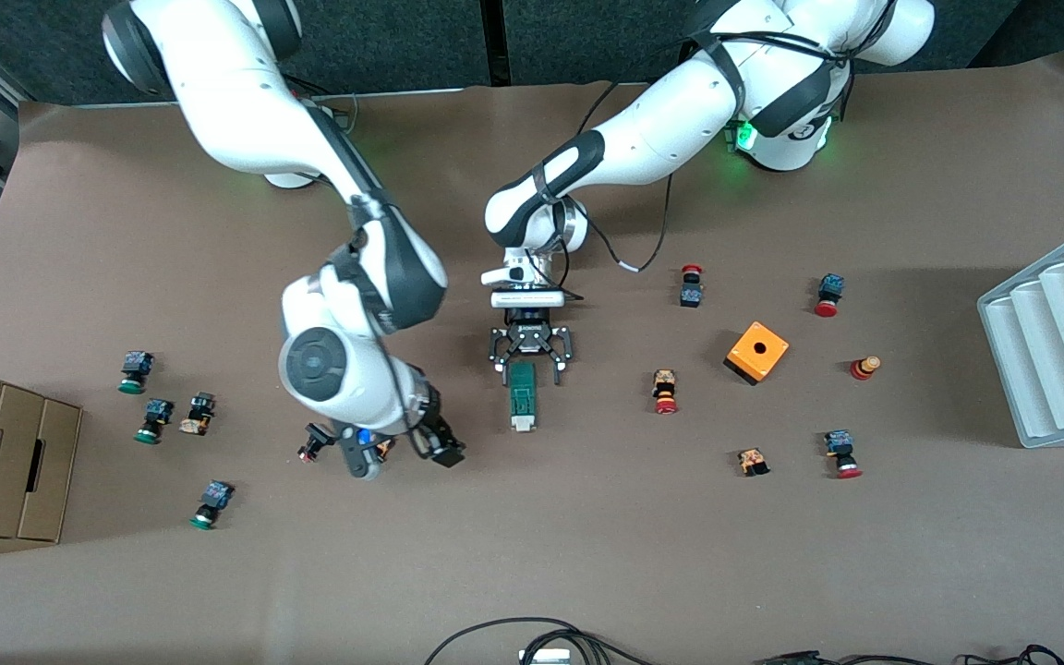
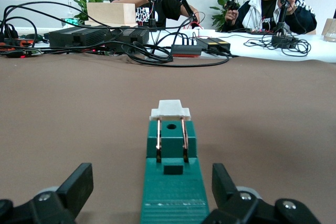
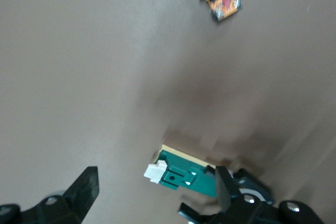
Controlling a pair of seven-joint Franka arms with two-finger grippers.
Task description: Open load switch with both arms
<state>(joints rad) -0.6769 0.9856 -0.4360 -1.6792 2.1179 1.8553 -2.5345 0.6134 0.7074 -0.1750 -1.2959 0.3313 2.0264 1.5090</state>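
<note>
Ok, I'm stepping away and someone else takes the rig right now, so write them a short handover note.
Left gripper: open, low at the table, its fingers either side of the load switch's dark-green end, not closed on it.
Right gripper: open, holds nothing, over the table beside the switch toward the right arm's end.
Load switch: flat on the table, white tab end pointing toward the front camera.
Done: left arm lined up on the switch.
Left: close the left gripper on the body, bring the right gripper to the white tab, open the switch.
</note>
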